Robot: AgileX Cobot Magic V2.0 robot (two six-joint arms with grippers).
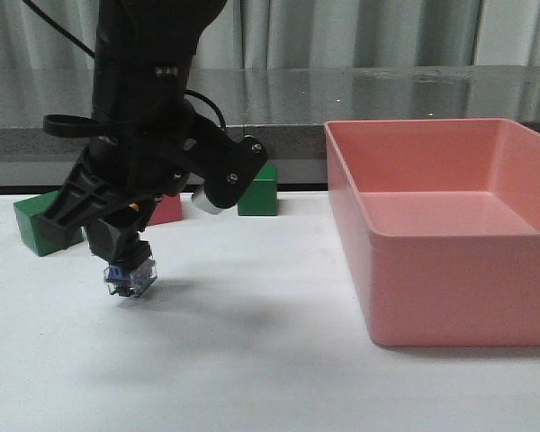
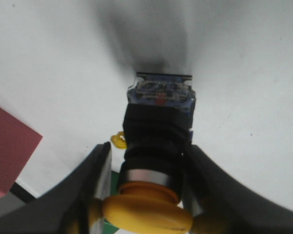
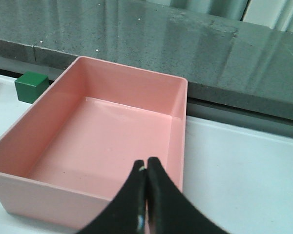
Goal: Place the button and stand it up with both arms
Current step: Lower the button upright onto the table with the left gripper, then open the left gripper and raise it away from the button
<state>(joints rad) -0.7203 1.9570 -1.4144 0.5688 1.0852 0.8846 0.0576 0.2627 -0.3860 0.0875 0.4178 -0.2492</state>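
Note:
My left gripper [image 1: 126, 247] is shut on the button [image 1: 130, 274] and holds it upright, blue-and-clear base block down, at or just above the white table at the left. In the left wrist view the button [image 2: 156, 136] shows its yellow cap, silver ring, black body and blue base between the two fingers [image 2: 93, 185]; the gripper [image 2: 146, 190] clamps the black body. My right gripper [image 3: 146, 168] is shut and empty, above the near edge of the pink bin [image 3: 107, 141]. The right arm does not show in the front view.
A large pink bin [image 1: 441, 297] stands at the right. Green cubes [image 1: 40, 223] [image 1: 258, 191] and a red cube [image 1: 166, 209] sit behind the left gripper. A dark counter runs along the back.

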